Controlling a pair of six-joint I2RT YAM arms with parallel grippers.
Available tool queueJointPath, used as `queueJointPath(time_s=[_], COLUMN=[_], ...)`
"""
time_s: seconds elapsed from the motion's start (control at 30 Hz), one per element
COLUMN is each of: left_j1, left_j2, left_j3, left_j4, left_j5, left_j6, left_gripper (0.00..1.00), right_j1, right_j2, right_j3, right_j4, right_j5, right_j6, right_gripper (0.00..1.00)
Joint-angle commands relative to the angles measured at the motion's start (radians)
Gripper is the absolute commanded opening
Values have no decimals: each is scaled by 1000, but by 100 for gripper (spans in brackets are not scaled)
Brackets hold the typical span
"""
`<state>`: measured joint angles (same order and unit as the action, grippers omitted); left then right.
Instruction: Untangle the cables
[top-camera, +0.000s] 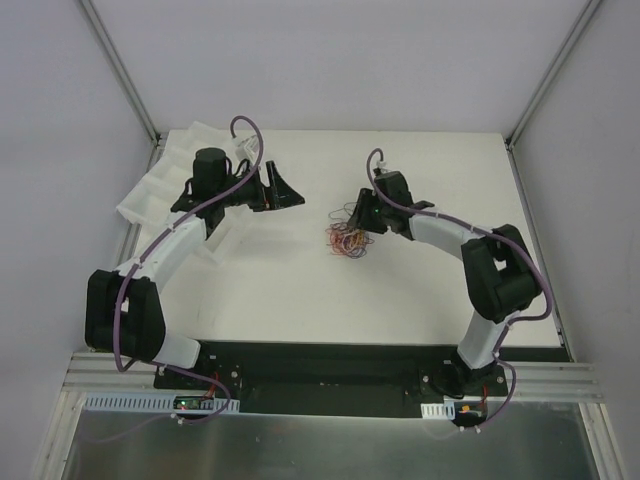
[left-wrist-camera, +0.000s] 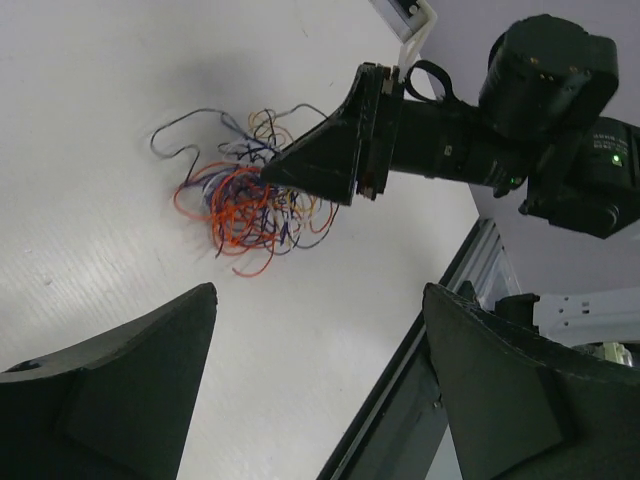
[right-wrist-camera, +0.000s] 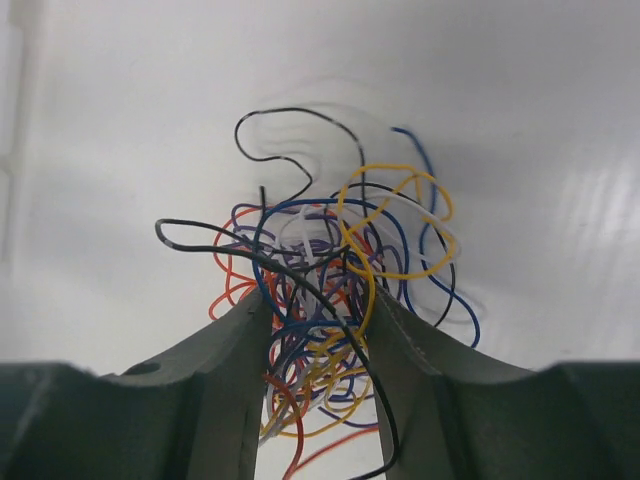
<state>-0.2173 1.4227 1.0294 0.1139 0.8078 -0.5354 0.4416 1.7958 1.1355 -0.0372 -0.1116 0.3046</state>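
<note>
Cables (right-wrist-camera: 322, 262) in multicoloured looping tangle

White counter (top-camera: 300, 290), matte surface. White moulded trays (top-camera: 160, 190) clustered at its far-left corner. Black base plate (top-camera: 320, 362) along near edge, aluminium rail (top-camera: 560, 380) just beyond it, nearer camera.
</note>
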Motion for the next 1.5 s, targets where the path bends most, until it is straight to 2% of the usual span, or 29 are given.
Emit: queueJointPath(time_s=[0.0,0.07,0.2,0.23,0.4,0.53,0.63,0.73,0.9,0.97,1.1,1.17,1.27,1.4,1.47], left_j1=[-11,-11,-14,-17,-65,-88,-103,-125,-132,-134,-149,-162,-185,-214,-224], left_j2=[27,38,67,77,162,219,225,231,262,266,265,259,228,142,111], left_j3=[55,63,63,66,81,113,113,115,132,133,143,152,156,123,113], left_j4=[-23,-34,-36,-36,-49,-79,-80,-83,-102,-109,-109,-135,-146,-158,-180], left_j5=[27,24,27,34,65,108,111,106,119,123,128,142,169,65,39], left_j6=[3,3,-8,-8,15,11,12,25,26,29,57,89,156,300,374], left_gripper=[82,80,73,71,63,54,52,51,47,46,48,54,61,63,61], right_j1=[83,141,220,217,186,152,109,75,72,72,75,75,71,63,54], right_j2=[-93,-110,-185,-211,-311,-309,-309,-293,-297,-297,-291,-302,-315,-340,-361], right_j3=[-65,-114,-227,-249,-358,-378,-384,-372,-398,-398,-391,-408,-402,-399,-416], right_j4=[108,163,273,298,416,442,454,481,542,556,589,664,681,697,735], right_j5=[46,14,49,53,43,24,-14,-103,-166,-200,-285,-359,-482,-626,-703], right_j6=[74,44,-85,-96,-139,-101,-82,-85,-84,-90,-101,-102,-130,-154,-150], right_gripper=[44,47,79,83,84,82,82,72,33,26,1,1,1,1,1])
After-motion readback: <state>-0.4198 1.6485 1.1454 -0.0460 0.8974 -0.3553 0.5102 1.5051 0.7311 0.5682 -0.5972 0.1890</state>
